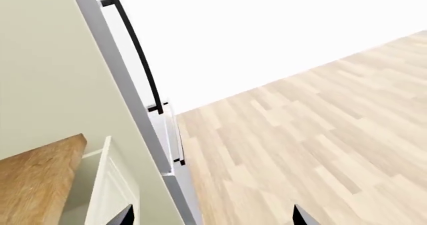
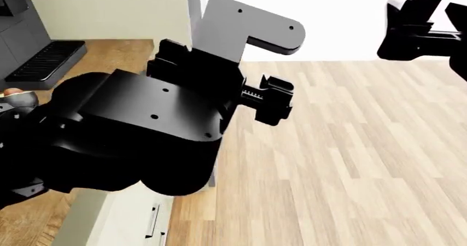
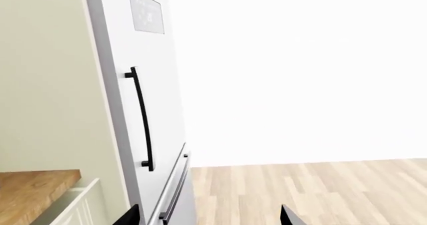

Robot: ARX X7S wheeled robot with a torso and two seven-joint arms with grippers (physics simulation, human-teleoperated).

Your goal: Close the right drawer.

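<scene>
1. Mostly, pale wood-plank floor point(image 2: 350, 158) filled the room, running back to a blank white wall point(image 3: 300, 70) with no detail on it.
2. Next in size stood a tall cream cabinet side point(image 1: 47, 70) with a grey appliance front point(image 3: 153, 85) beside it, carrying a long vertical black handle point(image 3: 142, 120); the left wrist view showed the same kind of handle point(image 1: 137, 50) from a steeper angle.
3. A wooden countertop point(image 1: 37, 180) butted against that cabinet side, and a dark ribbed tray point(image 2: 45, 61) lay on it in the head view.
4. Under the countertop's end, the right drawer point(image 1: 110, 190) stood pulled out, its cream panelled front clear of the cabinet; its short black handle point(image 2: 152, 220) showed low in the head view.
5. The left arm's black bulk covered much of the head view, and the left gripper point(image 2: 268, 99) hung over the floor, apart from the drawer, fingers spread with nothing between them.
6. The right gripper point(image 2: 419, 24) was raised far from the wall, well apart from the drawer; only two dark fingertips point(image 3: 290, 216) showed in its wrist view, set apart and holding nothing.
</scene>
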